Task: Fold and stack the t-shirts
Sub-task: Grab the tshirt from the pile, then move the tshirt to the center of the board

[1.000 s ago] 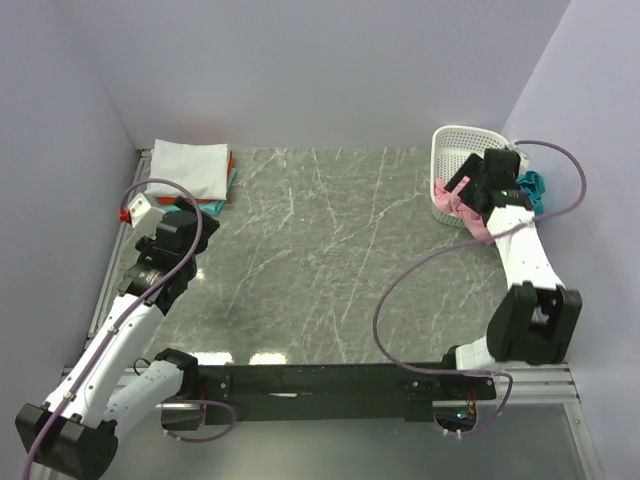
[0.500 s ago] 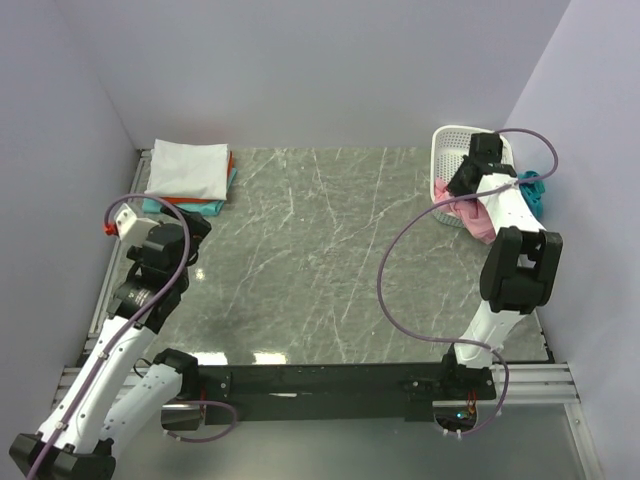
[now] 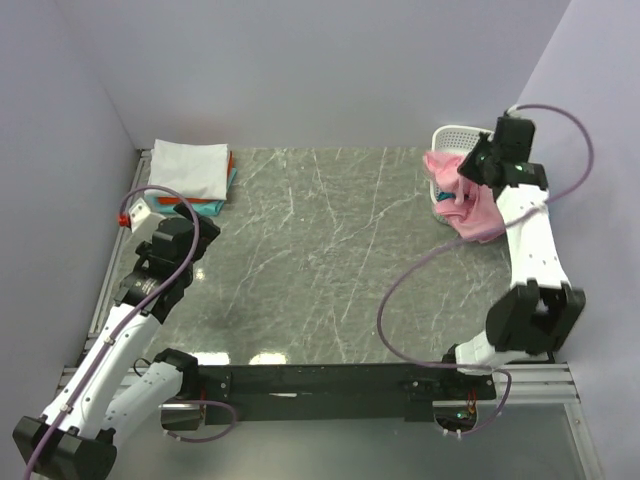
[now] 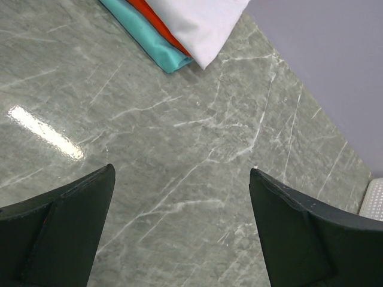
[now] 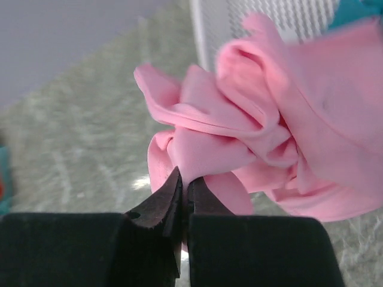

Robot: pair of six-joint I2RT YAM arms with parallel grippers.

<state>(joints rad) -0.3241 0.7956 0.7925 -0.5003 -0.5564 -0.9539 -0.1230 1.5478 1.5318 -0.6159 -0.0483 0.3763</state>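
A crumpled pink t-shirt (image 3: 468,203) (image 5: 281,137) hangs out of the white basket (image 3: 452,135) at the back right. My right gripper (image 3: 465,180) (image 5: 187,182) is shut on a fold of it and holds it above the table. At the back left lies a folded stack with the white t-shirt (image 3: 188,166) (image 4: 200,24) on top, an orange-red one (image 4: 157,21) under it and a teal one (image 4: 143,37) at the bottom. My left gripper (image 3: 195,225) (image 4: 179,179) is open above bare table, just in front of that stack.
The basket's lattice wall (image 5: 281,18) stands right behind the pink cloth. A teal scrap (image 5: 359,12) shows at its right. Purple walls close the table at the back and both sides. The marble table (image 3: 320,260) stretches between the two arms.
My right gripper went into the basket, shut on the pink t-shirt and lifted it up over the rim. The left arm shifted a little near the stack.
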